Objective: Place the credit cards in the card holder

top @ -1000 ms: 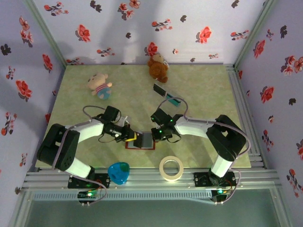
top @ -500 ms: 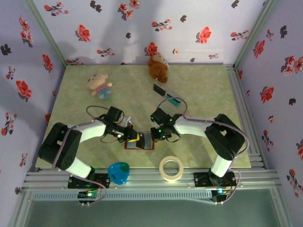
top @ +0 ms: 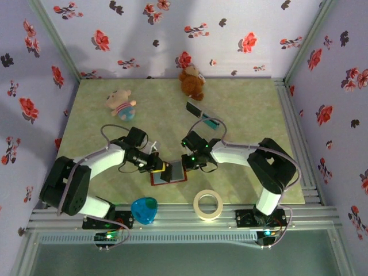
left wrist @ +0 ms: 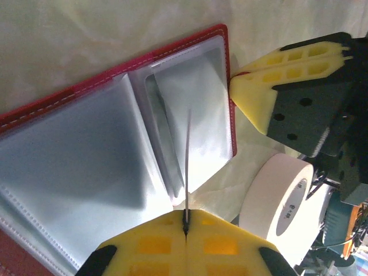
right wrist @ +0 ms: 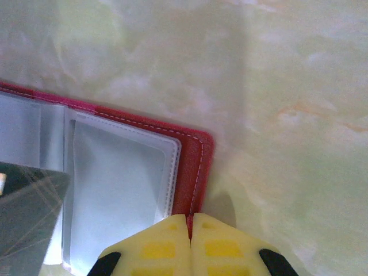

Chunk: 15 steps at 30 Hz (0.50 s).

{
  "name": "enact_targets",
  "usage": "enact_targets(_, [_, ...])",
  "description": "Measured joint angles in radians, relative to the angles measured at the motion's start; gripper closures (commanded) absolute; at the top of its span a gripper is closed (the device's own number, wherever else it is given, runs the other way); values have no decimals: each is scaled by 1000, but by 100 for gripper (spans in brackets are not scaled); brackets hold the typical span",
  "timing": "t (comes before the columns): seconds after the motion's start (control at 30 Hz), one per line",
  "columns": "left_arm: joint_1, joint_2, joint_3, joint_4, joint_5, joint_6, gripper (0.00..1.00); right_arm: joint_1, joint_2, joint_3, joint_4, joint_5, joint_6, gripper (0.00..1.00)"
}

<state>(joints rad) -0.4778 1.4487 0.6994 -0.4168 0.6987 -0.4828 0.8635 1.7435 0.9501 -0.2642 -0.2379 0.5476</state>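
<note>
Holder (top: 175, 172) lies open, pale pockets up, on the surface (top: 253, 109) near its front edge, between the two arms. Right gripper (right wrist: 190, 221) is pressed together on the holder's red border about midway along the right side. Left gripper (left wrist: 186, 215) pinches a card (left wrist: 188, 161), seen edge-on, held upright over the right-hand pocket; can't tell whether its tip is inside. Dark card (top: 194, 108) and teal card (top: 213, 122) lie further back on the surface, well apart from the holder. Tape roll (top: 207, 204) and blue heart (top: 144, 210) at the front edge. Bear (top: 191, 82) and doll (top: 121, 103) at the back.
</note>
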Motion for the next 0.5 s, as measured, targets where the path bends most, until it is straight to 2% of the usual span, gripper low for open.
enact_targets(0.33, [11, 33, -1, -4, -34, -2, 100, -3, 28, 10, 48, -37, -17, 100])
enact_targets(0.5, [16, -37, -18, -17, -73, -28, 100, -8, 29, 10, 50, -46, -25, 100])
